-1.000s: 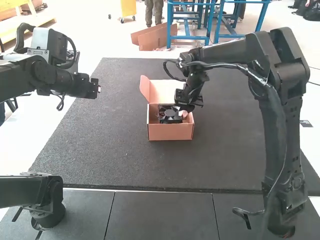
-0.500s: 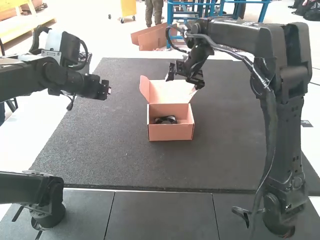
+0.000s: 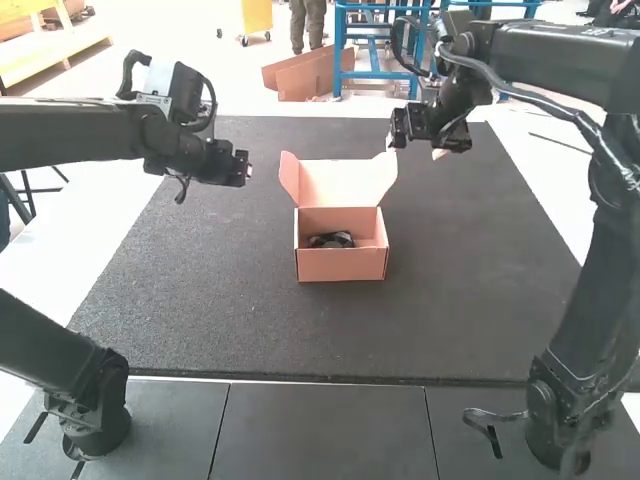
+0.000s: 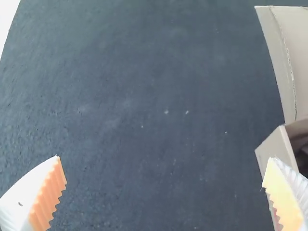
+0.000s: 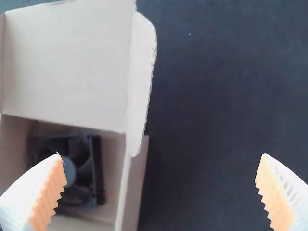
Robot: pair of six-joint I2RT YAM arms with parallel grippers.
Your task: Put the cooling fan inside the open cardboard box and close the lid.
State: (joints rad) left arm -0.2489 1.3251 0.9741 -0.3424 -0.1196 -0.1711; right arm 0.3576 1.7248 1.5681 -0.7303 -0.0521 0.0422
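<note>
Holding my left gripper [image 3: 243, 168] and right gripper [image 3: 428, 136] wide, I risk sliding the cardboard box [image 3: 340, 263] when pushing its lid [image 3: 338, 183] over the cooling fan [image 3: 330, 240].

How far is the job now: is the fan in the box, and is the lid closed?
Done: the cooling fan lies inside the cardboard box. In hand: nothing; the right gripper hangs open and empty above the far right of the box, and the left gripper, also open, is to the left of the lid. Left: the lid stands upright, so it must be folded down and closed.
</note>
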